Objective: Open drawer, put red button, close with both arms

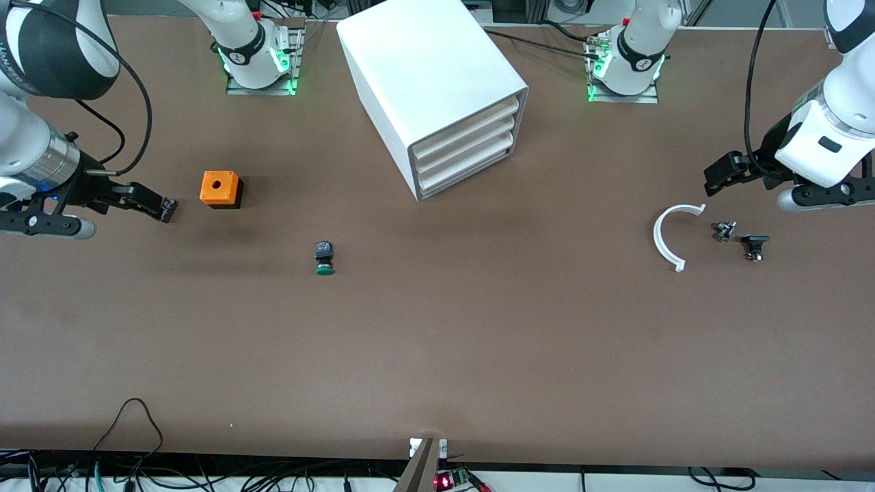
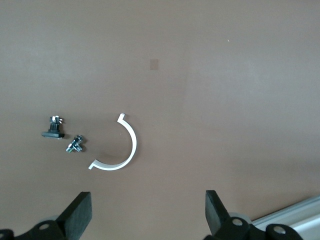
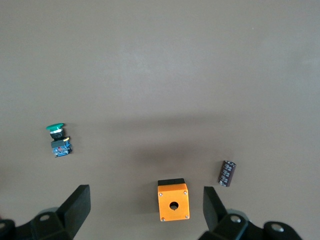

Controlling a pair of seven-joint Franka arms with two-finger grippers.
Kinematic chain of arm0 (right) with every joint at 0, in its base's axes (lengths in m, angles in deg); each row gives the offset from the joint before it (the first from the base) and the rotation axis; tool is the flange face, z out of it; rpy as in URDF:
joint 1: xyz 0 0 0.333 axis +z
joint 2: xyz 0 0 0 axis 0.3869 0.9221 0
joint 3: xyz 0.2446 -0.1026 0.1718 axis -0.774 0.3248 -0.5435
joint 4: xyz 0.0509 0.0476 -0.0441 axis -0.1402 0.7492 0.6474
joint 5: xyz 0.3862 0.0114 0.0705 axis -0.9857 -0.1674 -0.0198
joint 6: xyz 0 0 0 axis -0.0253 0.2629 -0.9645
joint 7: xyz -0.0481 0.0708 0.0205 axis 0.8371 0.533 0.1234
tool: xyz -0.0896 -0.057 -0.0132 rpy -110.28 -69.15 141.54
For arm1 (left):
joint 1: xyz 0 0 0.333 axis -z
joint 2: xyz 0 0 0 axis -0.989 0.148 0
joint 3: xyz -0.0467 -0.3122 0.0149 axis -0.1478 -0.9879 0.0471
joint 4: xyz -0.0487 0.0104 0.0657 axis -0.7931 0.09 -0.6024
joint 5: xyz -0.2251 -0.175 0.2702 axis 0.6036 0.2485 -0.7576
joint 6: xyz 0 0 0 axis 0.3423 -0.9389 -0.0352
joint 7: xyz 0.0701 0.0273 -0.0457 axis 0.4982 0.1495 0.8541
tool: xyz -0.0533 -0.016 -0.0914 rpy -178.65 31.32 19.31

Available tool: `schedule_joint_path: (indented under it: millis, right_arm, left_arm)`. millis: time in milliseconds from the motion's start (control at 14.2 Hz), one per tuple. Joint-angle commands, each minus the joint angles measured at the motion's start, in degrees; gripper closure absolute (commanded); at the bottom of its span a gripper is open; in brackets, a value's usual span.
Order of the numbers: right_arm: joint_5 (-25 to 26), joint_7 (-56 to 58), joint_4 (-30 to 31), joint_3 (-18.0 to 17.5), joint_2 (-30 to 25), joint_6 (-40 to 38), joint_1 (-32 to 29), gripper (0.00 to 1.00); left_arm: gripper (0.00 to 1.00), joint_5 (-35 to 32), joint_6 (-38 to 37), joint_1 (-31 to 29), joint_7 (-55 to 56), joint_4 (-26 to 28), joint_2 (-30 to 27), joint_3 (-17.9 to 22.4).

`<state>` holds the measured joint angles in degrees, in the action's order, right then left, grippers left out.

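Cabinet (image 1: pixel 437 96) mid-worktop, lowest drawer (image 1: pixel 468 173) shut flush. Red button nowhere visible. Left gripper (image 2: pixel 147 212) spread over white arc (image 2: pixel 122 150); right gripper (image 3: pixel 146 210) spread over orange box (image 3: pixel 173 200), moving.

No legible text, label, brand or number on anything in view.

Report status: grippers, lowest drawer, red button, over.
Left gripper open, empty, near white plastic arc. Right gripper open, empty, near orange box with hole. Lowest white cabinet drawer shut. Red button not visible; only green-capped button.
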<state>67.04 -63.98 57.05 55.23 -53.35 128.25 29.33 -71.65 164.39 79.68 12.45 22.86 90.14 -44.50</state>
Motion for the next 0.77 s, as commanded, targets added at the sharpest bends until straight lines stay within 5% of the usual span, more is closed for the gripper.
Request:
schedule_joint_path:
  millis: [0,702]
  right_arm:
    - [-0.89,2.67,8.11,0.76,-6.36,3.31,-0.85,0.0]
    - [-0.28,4.96,1.97,2.62,-5.4,-1.25,-1.12,0.0]
  left_arm:
    - [0.0,0.76,-1.34,-0.56,-5.25,-1.65,0.59,0.47]
    - [0.0,0.5,-1.43,-1.0,-5.51,-2.27,0.86,0.56]
